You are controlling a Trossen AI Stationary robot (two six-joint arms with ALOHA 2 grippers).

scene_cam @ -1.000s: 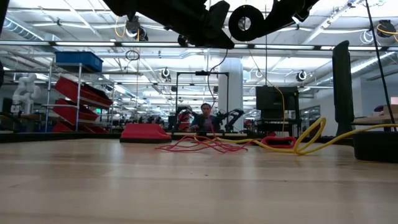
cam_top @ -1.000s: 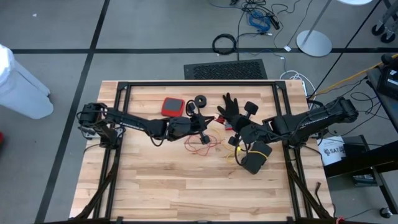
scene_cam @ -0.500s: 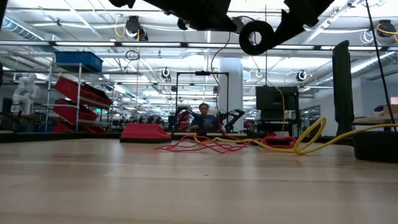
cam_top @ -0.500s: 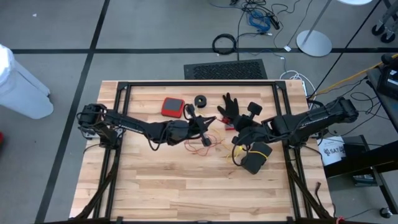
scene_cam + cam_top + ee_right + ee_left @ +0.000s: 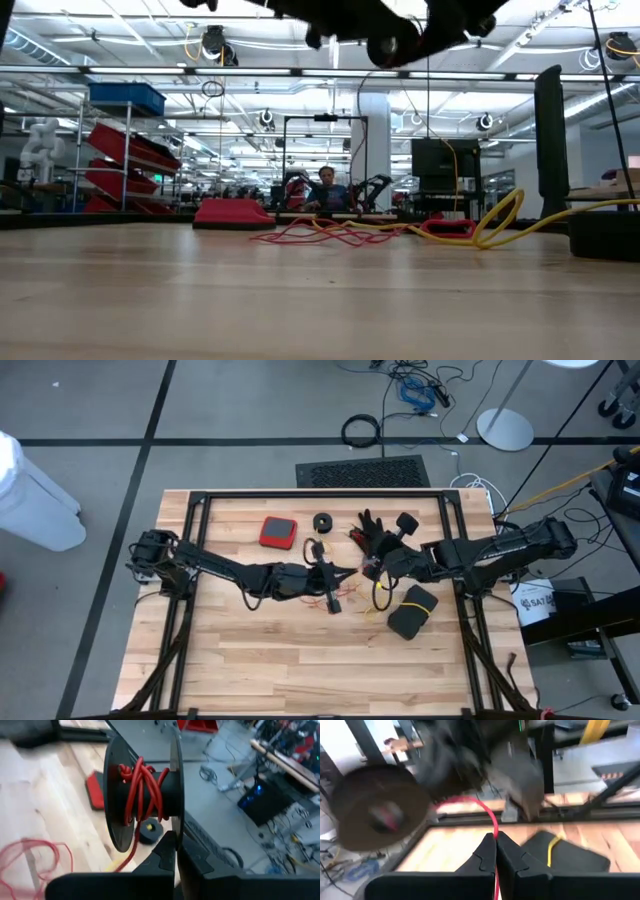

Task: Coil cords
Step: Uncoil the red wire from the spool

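Right gripper [image 5: 175, 851] closed on reel [image 5: 144, 795], lifted for winding. Left gripper [image 5: 496, 851] just beside, pinched red cord [image 5: 485, 812], holding it slack off desk [image 5: 300, 660].

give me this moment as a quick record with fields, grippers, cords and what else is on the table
left gripper: shut on the red cord, mid table
right gripper: shut, holding the black reel wound with red cord
loose red cord: tangled on the table
yellow cord: lying on the table
other items: red pad, spare black reel, black glove
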